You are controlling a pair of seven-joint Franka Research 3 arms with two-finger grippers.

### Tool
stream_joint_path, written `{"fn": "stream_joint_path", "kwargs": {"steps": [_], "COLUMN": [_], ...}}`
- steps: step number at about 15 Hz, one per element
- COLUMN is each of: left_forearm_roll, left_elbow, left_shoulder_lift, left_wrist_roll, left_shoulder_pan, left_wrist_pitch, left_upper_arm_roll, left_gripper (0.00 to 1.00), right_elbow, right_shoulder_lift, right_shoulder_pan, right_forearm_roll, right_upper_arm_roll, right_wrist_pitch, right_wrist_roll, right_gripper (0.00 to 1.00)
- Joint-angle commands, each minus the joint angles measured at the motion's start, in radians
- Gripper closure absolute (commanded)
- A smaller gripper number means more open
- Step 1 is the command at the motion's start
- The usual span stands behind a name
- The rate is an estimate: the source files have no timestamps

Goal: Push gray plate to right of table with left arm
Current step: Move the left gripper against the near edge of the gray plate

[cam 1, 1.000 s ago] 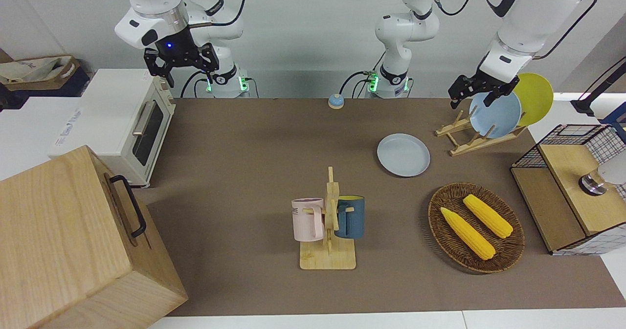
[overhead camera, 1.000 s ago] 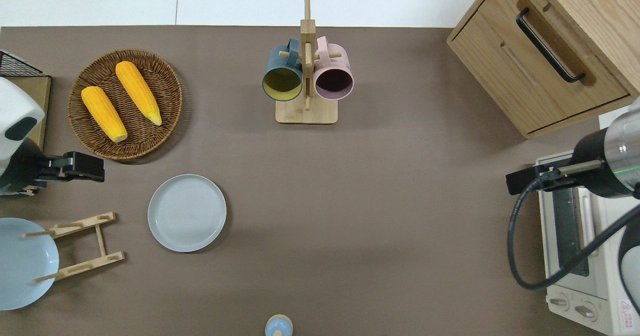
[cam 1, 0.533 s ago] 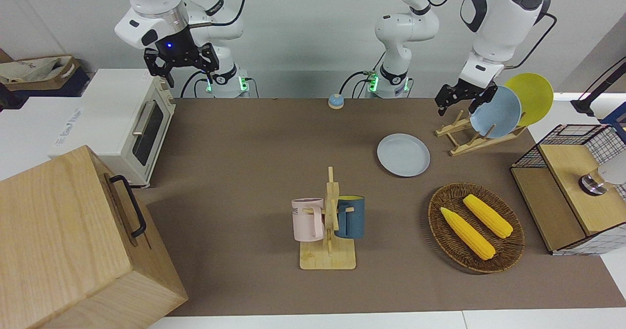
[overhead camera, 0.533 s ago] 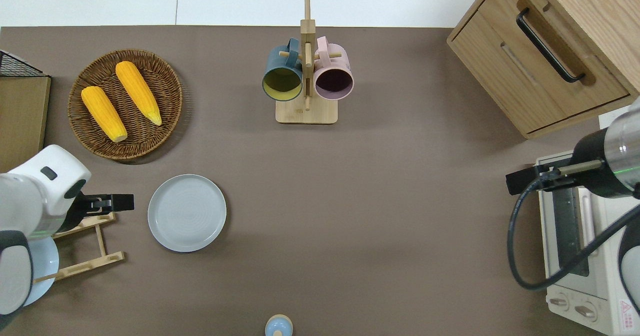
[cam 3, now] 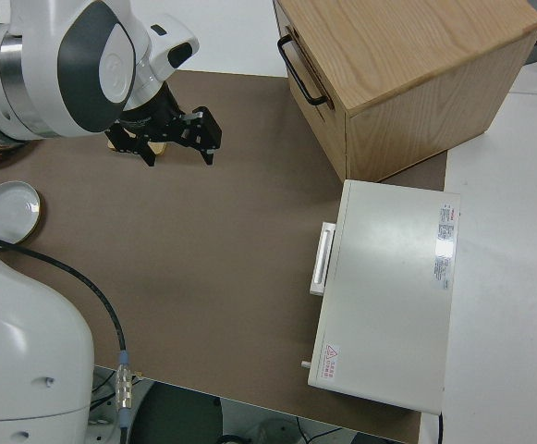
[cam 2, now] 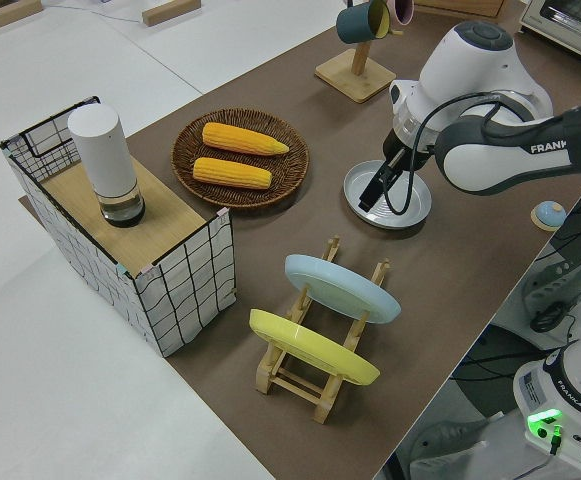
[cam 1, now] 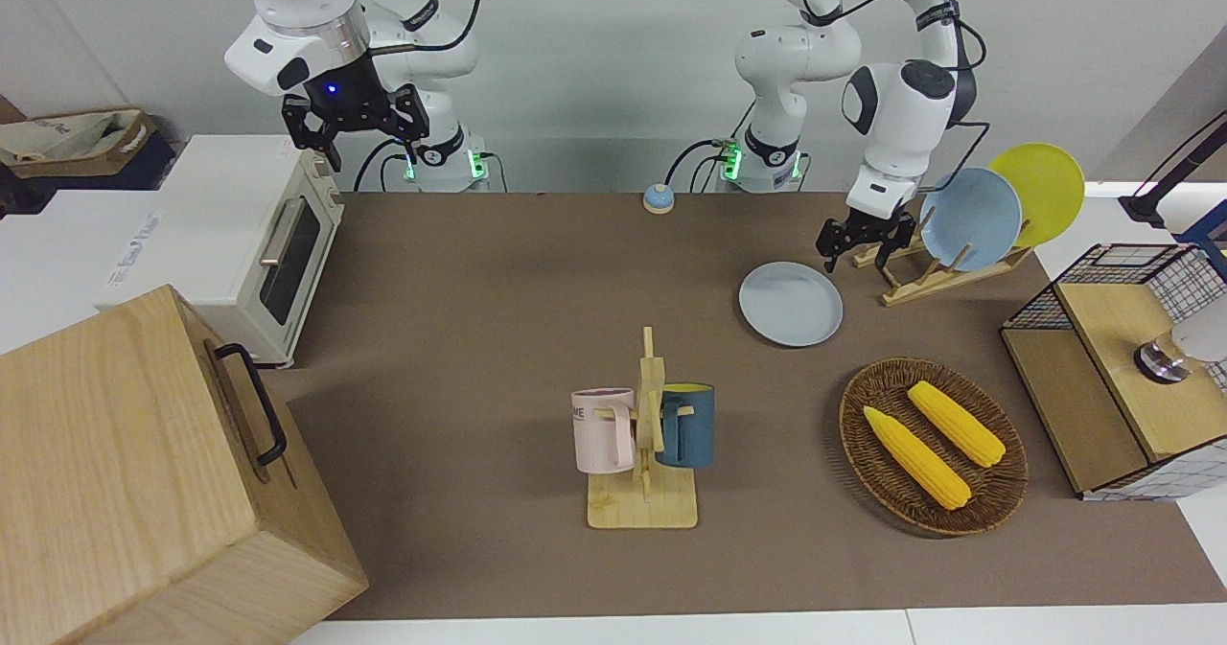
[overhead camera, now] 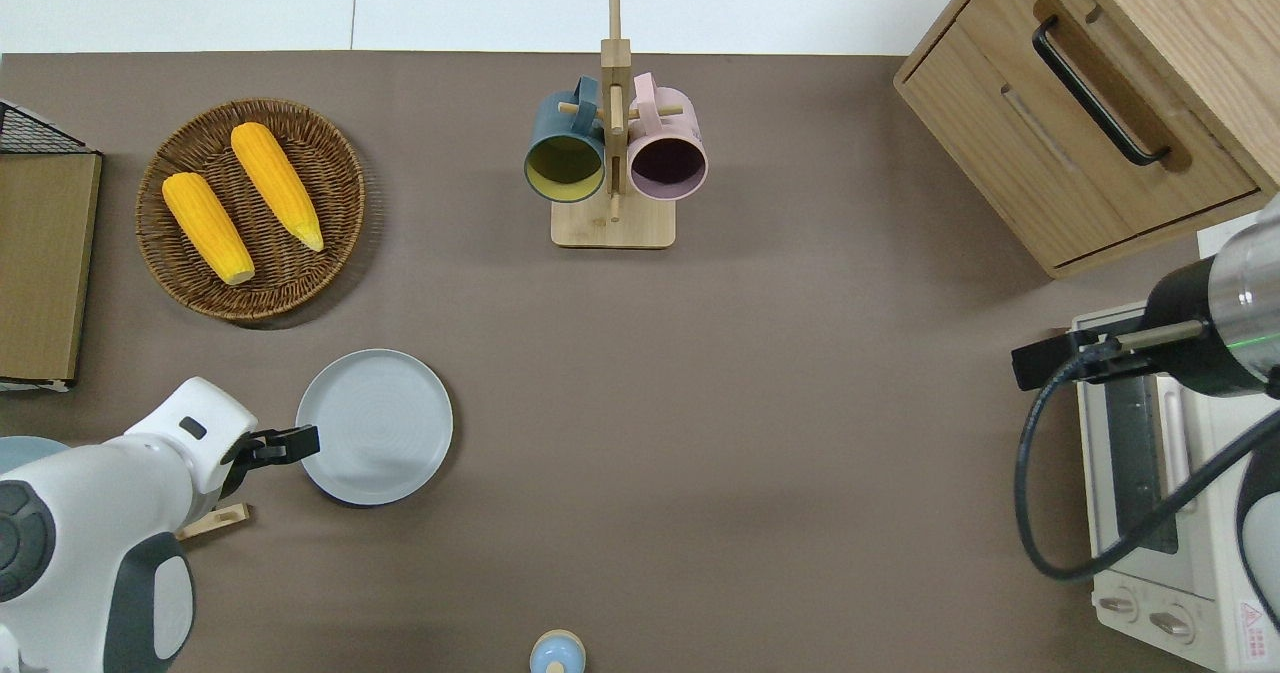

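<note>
Contact between the left gripper and the gray plate is the relation that decides the coming push. In the overhead view the gripper is seen at the plate's rim on the side toward the left arm's end of the bench, its tips overlapping the rim edge; they do not touch the rim but hang well above it. Its fingers are fully open. The plate lies flat on the bench, toward the left arm's end, just beside the wooden plate rack that holds a sky-blue plate and a yellow plate.

From the gripper, the plate lies toward the right arm's end, so a straight push along the bench's length is judged to suit the task. That path is shown bare of objects as far as the toaster oven.

Farther from the robots stand the wicker basket with 2 corn cobs and the mug rack. The right gripper is parked, fingers spread.
</note>
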Motion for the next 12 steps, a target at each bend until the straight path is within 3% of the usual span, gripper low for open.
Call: {"fn": "stream_joint_path", "kwargs": {"steps": [1, 7, 8, 10, 11, 12], "left_forearm_roll": [-0.004, -0.004, -0.004, -0.004, -0.004, -0.004], "left_elbow": [-0.049, -0.122, -0.124, -0.124, -0.122, -0.122], "left_shoulder_lift": [0.061, 0.179, 0.183, 0.179, 0.174, 0.171], "left_wrist_roll": [0.009, -0.011, -0.013, -0.032, -0.039, -0.055], "left_shoulder_pan": [0.023, 0.017, 0.018, 0.020, 0.018, 0.014], "left_wrist_pitch": [0.109, 0.367, 0.376, 0.369, 0.367, 0.367], "left_upper_arm_roll": [-0.003, -0.006, -0.006, -0.004, -0.006, -0.006], "left_gripper": [0.00, 0.03, 0.15, 0.86, 1.00, 1.00], "right_elbow": [0.009, 0.009, 0.009, 0.009, 0.009, 0.009], "right_shoulder_lift": [-0.003, -0.003, -0.003, -0.003, -0.003, -0.003], "right_shoulder_pan": [-0.019, -0.019, -0.019, -0.019, -0.019, -0.019], "right_forearm_roll": [0.006, 0.004, 0.006, 0.006, 0.006, 0.006], "right_upper_arm_roll": [0.014, 0.014, 0.014, 0.014, 0.015, 0.014], "right_wrist_pitch": [-0.013, -0.013, -0.013, -0.013, -0.013, -0.013], "right_wrist_roll": [0.013, 0.013, 0.013, 0.013, 0.013, 0.013], "right_gripper": [0.017, 0.017, 0.017, 0.017, 0.017, 0.017]}}
